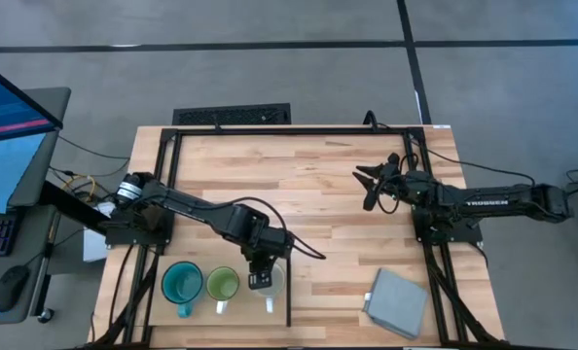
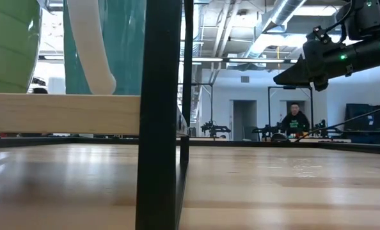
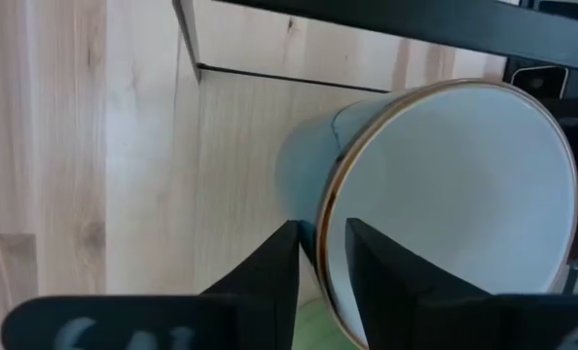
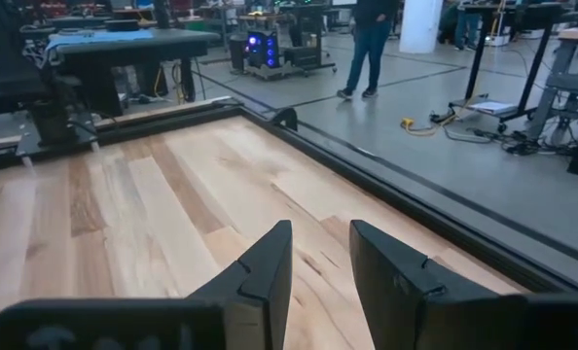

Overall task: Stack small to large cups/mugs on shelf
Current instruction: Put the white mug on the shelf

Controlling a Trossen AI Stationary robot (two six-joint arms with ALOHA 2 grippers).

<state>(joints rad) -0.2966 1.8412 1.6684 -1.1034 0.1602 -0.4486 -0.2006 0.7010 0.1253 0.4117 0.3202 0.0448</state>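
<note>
Three mugs stand in a row on the pale shelf [image 1: 199,316] at the table's near left: the teal mug [image 1: 182,284], the light green mug [image 1: 223,285] and the white mug [image 1: 273,283]. My left gripper [image 1: 260,277] is over the white mug and opening around its rim, covering much of it. In the low view the green mug [image 2: 4,45] and teal mug [image 2: 123,45] rest by their bases on the shelf's board [image 2: 62,114]. My right gripper [image 1: 369,181] hangs open above the table's far right, away from the mugs. My left gripper is letting go of the white mug's gold-edged rim [image 3: 333,228], on the side toward the green mug. One finger [image 3: 372,267] is inside the mug and the other [image 3: 274,272] outside, the wall loose between them. The fingers come from above, pointing down. Whether the base rests on the shelf does not show.
A grey-blue square pad [image 1: 398,301] lies at the table's near right. A black frame runs round the table, with a black post [image 2: 161,115] beside the shelf. The middle of the butcher-block top [image 1: 318,209] is bare. A person stands in the room beyond [image 2: 295,118].
</note>
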